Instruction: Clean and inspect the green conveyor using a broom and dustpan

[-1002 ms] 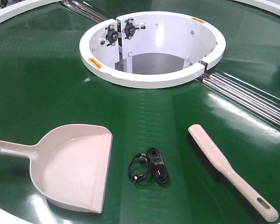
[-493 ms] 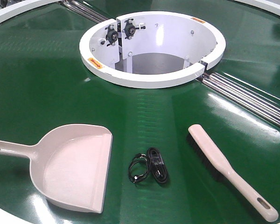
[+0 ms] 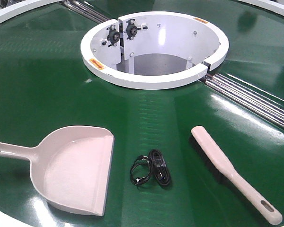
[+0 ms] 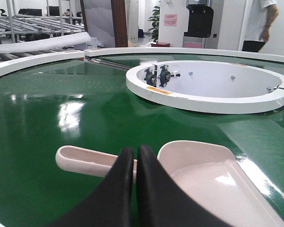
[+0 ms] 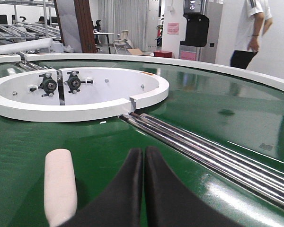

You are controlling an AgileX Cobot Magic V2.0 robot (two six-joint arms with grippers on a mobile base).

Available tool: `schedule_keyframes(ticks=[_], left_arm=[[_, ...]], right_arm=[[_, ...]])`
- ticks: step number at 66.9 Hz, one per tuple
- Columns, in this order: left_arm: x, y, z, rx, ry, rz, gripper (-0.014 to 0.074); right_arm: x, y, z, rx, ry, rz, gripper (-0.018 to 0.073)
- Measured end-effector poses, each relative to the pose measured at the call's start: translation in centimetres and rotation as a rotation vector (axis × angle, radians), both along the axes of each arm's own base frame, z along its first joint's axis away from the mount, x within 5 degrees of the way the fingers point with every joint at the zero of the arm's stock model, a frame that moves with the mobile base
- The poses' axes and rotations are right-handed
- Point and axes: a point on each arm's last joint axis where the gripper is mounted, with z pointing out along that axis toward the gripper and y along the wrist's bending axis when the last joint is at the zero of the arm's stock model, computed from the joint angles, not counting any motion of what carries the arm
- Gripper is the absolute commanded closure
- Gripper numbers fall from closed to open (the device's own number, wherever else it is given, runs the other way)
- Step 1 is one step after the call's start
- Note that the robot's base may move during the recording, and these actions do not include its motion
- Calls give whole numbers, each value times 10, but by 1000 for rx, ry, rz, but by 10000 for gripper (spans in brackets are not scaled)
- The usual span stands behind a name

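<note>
The green conveyor [image 3: 47, 90] fills the front view, with its white ring hub [image 3: 154, 47] in the middle. The pinkish dustpan [image 3: 75, 168] lies at front left, handle pointing left. At front right the broom [image 3: 227, 170] rests flat, bristles to its left side. Neither gripper shows in the front view. In the left wrist view my left gripper [image 4: 135, 153] is shut and empty, above the dustpan [image 4: 213, 175] where handle meets pan. In the right wrist view my right gripper [image 5: 144, 153] is shut and empty, just right of the broom [image 5: 60, 184].
A coiled black cable [image 3: 151, 172] lies on the belt between dustpan and broom. Steel rollers [image 3: 251, 101] run along a seam to the right of the hub. A person [image 5: 248, 30] stands beyond the conveyor's far rim.
</note>
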Motion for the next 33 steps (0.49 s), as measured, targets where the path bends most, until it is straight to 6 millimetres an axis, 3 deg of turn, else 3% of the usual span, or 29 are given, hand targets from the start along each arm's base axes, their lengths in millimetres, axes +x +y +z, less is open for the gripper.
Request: schedule_keyframes(ticks=[16,33], left_arm=[[0,0,2,-2,-19,0,603],[-4,0,29,-39,-216,-6,603]], right_arm=[[0,0,0,0,0,0,568],[0,0,0,0,0,0,568]])
